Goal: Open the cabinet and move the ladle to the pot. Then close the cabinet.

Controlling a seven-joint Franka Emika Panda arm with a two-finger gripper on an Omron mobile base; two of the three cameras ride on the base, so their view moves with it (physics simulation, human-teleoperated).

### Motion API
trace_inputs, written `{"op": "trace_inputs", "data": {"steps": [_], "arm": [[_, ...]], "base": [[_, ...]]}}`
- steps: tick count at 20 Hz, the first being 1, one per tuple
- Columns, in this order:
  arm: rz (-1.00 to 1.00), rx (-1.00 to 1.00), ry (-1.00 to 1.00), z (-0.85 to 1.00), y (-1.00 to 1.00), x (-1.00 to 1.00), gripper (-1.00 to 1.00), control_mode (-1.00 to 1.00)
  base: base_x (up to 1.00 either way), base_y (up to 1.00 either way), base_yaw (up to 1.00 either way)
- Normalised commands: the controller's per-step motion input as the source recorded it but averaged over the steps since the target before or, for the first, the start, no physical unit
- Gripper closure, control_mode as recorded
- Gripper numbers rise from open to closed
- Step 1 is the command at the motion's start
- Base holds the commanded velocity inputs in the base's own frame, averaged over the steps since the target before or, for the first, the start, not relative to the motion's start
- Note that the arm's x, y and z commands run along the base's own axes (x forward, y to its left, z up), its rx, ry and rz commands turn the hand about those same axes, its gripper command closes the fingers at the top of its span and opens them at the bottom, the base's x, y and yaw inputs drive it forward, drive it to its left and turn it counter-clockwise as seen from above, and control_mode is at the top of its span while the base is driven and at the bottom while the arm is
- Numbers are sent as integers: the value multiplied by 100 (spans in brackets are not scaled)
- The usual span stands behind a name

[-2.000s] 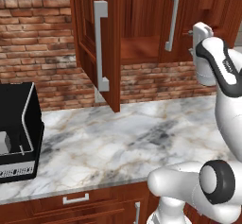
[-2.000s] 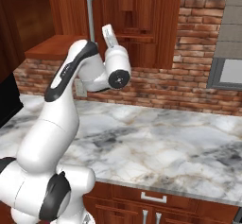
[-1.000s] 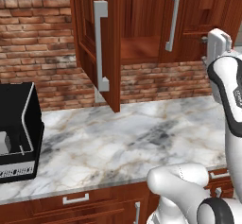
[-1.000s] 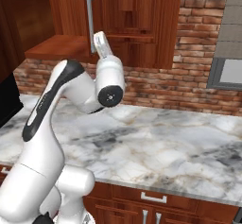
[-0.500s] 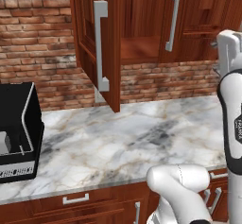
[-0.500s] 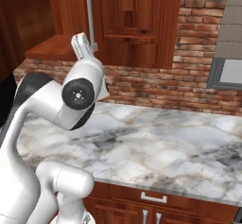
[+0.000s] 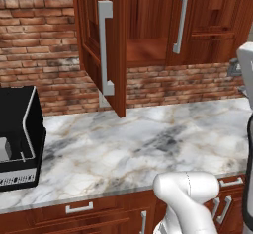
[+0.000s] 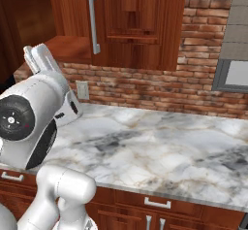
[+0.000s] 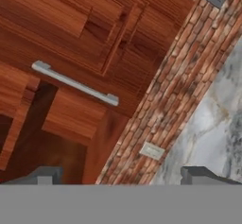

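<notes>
Cabinet (image 7: 148,35) left door still open, arm swung nearer

Marble counter (image 7: 148,144); black appliance (image 7: 17,139) at left end.

— Any writing to read here?
— Not really. The black appliance (image 7: 17,139) at the left end of the bench (image 7: 143,144) carries a pale strip of marks low on its front, too small and blurred to make out.
— Anything on the cabinet (image 7: 148,25)?
— No lettering that I can see.
</notes>
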Motion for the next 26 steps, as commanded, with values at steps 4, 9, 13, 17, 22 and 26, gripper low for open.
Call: {"op": "trace_inputs", "data": {"steps": [4, 9, 13, 17, 22, 26], "arm": [[0, -13, 0, 0, 56, -86, -100, -100], [0, -14, 3, 0, 65, -68, -100, -100], [0, -14, 2, 0, 62, -45, -100, -100], [0, -13, 0, 0, 61, -19, -100, -100], [0, -7, 0, 0, 41, -9, -100, -100], [0, -4, 0, 1, 23, -15, -100, -100]], "base": [[0, 0, 0], [0, 0, 0], [0, 0, 0], [0, 0, 0], [0, 0, 0], [0, 0, 0]]}}
